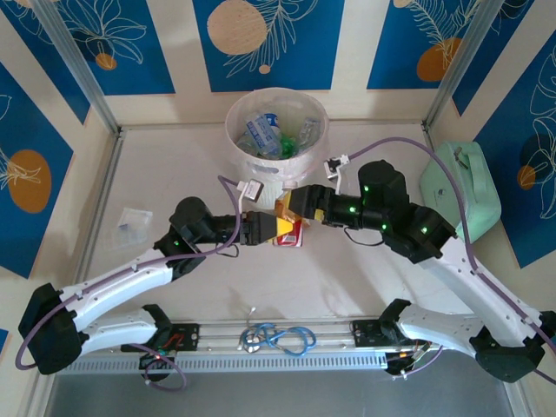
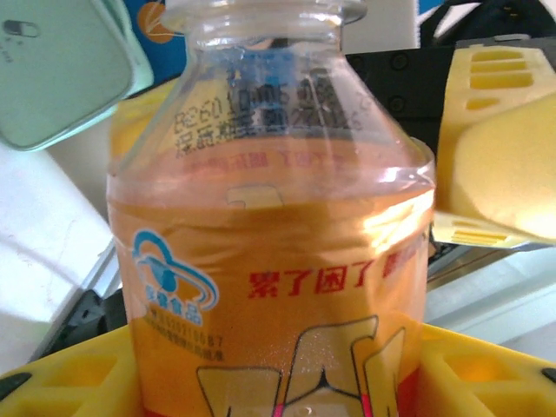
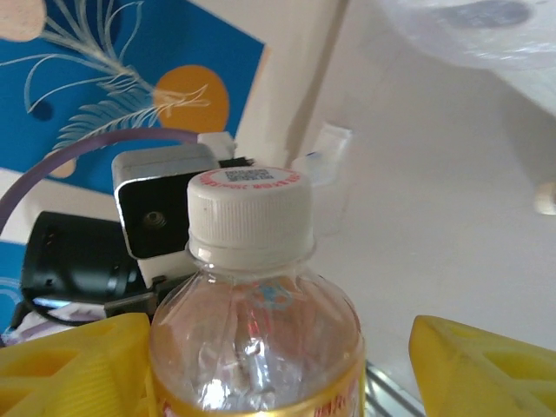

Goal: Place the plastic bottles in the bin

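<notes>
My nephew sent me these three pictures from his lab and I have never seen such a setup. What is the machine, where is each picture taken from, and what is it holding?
These are two robot arms bolted at the near edge of a table. The overhead picture looks down from above and behind them. The other two come from small cameras on each wrist, so the yellow fingers show at their edges.

In the middle, the left gripper and right gripper meet around one bottle: clear, with an orange label and white cap. Whether either has clamped it, I cannot tell.

Beyond them stands a round white bin, already holding several bottles. A mint-green case sits on the right.
</notes>
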Robot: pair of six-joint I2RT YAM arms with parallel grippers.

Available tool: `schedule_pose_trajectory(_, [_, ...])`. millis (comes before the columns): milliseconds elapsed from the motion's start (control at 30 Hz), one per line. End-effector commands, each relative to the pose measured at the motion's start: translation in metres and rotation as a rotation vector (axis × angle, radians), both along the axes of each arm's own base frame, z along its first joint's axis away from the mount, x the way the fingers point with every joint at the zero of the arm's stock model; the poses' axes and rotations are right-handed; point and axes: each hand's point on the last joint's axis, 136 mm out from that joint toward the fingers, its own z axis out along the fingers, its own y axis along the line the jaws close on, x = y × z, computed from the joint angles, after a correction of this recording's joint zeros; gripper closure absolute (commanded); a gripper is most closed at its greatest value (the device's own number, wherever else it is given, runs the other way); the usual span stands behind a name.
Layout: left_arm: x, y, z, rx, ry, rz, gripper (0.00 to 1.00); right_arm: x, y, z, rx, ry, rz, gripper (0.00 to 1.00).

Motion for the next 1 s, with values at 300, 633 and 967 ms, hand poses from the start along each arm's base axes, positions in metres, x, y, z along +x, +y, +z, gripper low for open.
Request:
schedule_pose_trajectory(300, [-0.001,0.006,0.03,-0.137,-0.048,-0.034,0.43,-0.012,0.021,0.017,0.094,-0.035,0.128,0.42])
schedule_pose_trajectory(633, [0.014,0.016,0.011,-0.059,-0.018,0.055,0.0,0.003,0.007,0.025,0.041,-0.059,0.018,0.51])
schedule_pose_trajectory(967, [0.053,0.112,-0.004,0.301,-0.052,0.54,0.0,0.087,-0.029,0.059,-0.178,-0.104,-0.242,0.53])
